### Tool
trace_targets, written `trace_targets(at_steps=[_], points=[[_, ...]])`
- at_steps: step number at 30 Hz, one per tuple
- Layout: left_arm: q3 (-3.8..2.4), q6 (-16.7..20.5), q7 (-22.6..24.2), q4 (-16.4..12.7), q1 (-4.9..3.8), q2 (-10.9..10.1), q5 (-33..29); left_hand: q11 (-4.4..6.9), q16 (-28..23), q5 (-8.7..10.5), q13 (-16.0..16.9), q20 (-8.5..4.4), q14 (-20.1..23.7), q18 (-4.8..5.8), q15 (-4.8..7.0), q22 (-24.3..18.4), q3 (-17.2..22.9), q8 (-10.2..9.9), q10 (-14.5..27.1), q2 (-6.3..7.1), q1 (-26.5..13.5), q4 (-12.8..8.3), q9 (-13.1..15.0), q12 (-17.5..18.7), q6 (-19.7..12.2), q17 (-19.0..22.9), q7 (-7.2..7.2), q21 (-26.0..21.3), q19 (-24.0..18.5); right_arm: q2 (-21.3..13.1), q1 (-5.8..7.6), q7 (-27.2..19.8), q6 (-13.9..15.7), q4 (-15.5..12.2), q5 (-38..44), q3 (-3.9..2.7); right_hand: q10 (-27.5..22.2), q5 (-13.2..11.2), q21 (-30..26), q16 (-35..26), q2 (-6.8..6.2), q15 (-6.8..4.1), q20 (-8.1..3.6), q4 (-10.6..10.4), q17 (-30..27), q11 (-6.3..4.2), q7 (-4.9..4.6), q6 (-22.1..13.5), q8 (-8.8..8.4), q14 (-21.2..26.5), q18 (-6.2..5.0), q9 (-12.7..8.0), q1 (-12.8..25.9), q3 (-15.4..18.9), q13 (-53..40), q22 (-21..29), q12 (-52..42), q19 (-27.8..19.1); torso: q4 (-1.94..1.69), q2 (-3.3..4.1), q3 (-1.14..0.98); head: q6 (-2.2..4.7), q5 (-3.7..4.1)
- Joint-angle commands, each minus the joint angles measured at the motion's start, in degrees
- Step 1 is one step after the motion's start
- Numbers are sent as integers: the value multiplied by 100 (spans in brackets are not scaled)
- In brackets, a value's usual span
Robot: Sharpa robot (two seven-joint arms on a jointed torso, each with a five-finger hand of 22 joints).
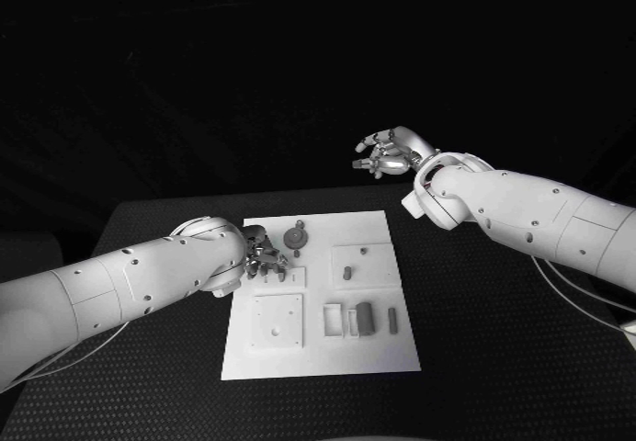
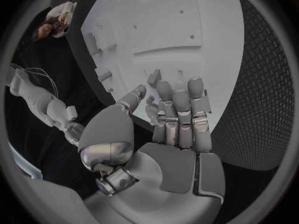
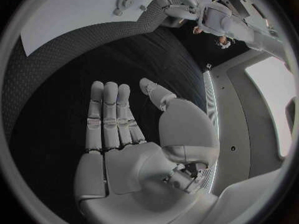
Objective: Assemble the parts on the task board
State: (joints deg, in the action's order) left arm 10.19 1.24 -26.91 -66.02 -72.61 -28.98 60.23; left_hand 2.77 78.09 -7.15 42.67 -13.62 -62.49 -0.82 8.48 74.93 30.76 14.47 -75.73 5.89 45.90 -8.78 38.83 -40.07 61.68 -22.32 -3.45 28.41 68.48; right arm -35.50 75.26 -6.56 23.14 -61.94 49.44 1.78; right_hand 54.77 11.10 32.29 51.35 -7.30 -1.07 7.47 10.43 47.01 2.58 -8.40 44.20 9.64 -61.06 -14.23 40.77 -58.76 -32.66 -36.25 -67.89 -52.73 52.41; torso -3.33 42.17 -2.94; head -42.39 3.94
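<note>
The white task board (image 1: pixel 318 354) lies in the middle of the black table. My left hand (image 1: pixel 263 256) hovers over its upper left part, fingers pointing down at the plate and nothing held. In the left wrist view the left hand (image 2: pixel 171 119) has bent fingers over the board (image 2: pixel 181 20), with a small grey part (image 2: pixel 154 77) just beyond the fingertips. A round grey part (image 1: pixel 297 237) lies near the board's far edge, and a small peg (image 1: pixel 346 272) stands in a raised square. My right hand (image 1: pixel 387 154) is lifted beyond the table's far edge, empty, and the right hand (image 3: pixel 121 134) has partly curled fingers.
Grey blocks (image 1: pixel 357 319) and a short bar (image 1: pixel 393 319) sit in the board's middle right. A square plate with holes (image 1: pixel 278 322) lies on its lower left. Black textured mat (image 1: pixel 516 367) surrounds the board on all sides.
</note>
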Motion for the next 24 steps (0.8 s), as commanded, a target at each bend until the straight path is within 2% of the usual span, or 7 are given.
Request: trace_targets(at_steps=[1,12,24], points=[[-1,-88,63,17,-1,23,24,9,24,-16,-11,-25,33,11,1,123,6,29,43,-90,11,-56,-4,-32,31,8,-9,-20,-30,4,-2,-66,-70,0,5,-3,-598,-25,-36,-27,39,-9,3,-22,9,213,-240,272,36,-43,-77,-10,19,22,9,-6,-38,27,-2,-1,4,2,3],[6,-169,63,98,3,73,21,25,42,2,-18,-29,17,13,9,123,15,58,26,-231,55,-194,6,-47,93,24,9,-14,-16,-6,-3,-65,-84,-3,4,-3,-599,-25,-38,-33,41,-9,3,-24,17,213,-240,273,38,-45,-77,-11,20,23,15,-8,-42,29,-3,2,4,-5,15],[11,-297,56,103,4,105,24,32,52,-2,-30,-35,10,18,15,122,69,67,18,-252,202,-358,10,-54,113,45,16,-9,-2,4,-3,-66,-92,3,2,-3,-601,-25,-41,-40,43,-9,3,-30,27,212,-239,275,41,-48,-77,-13,25,26,23,-11,-49,30,-5,-3,1,-37,15]])
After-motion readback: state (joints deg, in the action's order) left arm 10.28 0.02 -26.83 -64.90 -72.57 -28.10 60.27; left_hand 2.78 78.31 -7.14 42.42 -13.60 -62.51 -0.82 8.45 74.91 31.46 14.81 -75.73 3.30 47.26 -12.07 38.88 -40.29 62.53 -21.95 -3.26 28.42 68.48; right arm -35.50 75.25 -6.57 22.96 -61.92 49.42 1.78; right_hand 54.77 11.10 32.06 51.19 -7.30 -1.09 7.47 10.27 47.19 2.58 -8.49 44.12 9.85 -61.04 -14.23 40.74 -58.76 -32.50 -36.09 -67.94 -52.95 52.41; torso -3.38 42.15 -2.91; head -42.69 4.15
